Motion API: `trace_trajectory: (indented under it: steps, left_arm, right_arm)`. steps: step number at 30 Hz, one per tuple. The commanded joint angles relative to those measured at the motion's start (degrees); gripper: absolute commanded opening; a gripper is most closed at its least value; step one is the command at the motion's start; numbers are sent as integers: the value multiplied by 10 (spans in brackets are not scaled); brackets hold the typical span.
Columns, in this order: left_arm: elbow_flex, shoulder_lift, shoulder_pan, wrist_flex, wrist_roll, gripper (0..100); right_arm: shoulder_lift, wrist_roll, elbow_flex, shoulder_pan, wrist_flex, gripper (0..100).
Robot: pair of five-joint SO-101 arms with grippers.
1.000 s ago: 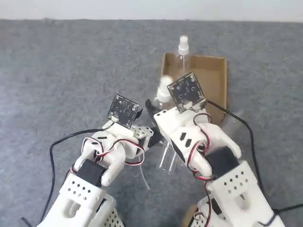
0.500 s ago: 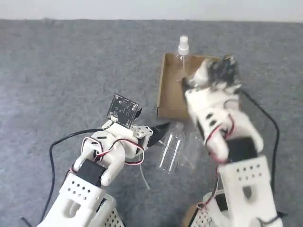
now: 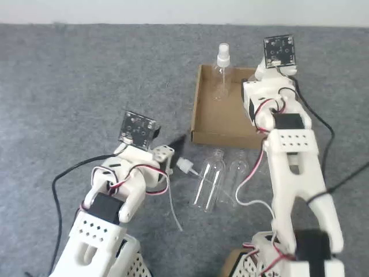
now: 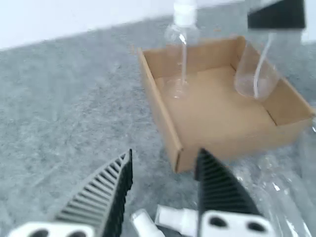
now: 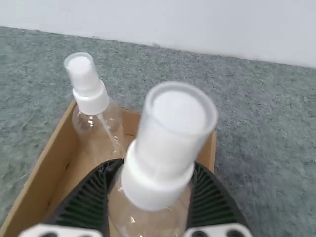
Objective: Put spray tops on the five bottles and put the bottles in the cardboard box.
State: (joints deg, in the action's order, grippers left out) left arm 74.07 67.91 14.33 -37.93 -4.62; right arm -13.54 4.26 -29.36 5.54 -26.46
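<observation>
A grey carpet point(image 3: 81, 75) covers the whole working surface, running from the near edge of the high view to the far side. Its pile is short and flecked, lighter and darker grey mixed (rather like felt), and it lies flat with no folds. Along the far side it meets a plain pale wall point(image 3: 173, 10) in one straight line, which crosses the top of the high view from edge to edge. From the left wrist view the same line slants across the upper part, with the wall above the carpet. From the right wrist view the wall stands as a broad pale band behind the carpet.
</observation>
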Motion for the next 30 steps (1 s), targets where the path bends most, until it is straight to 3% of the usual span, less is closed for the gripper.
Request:
trace_trajectory:
  steps: [1,3,17,30]
  left_arm:
    - [-1,11,-9,19,3,78]
    - [-1,11,-9,20,2,9]
    - [7,11,-5,22,1,12]
    - [7,11,-5,32,0,12]
  right_arm:
    - [29,6,41,-6,76,6]
    - [57,7,43,-6,116,6]
    - [284,7,247,-30,132,6]
    - [345,7,273,-32,132,6]
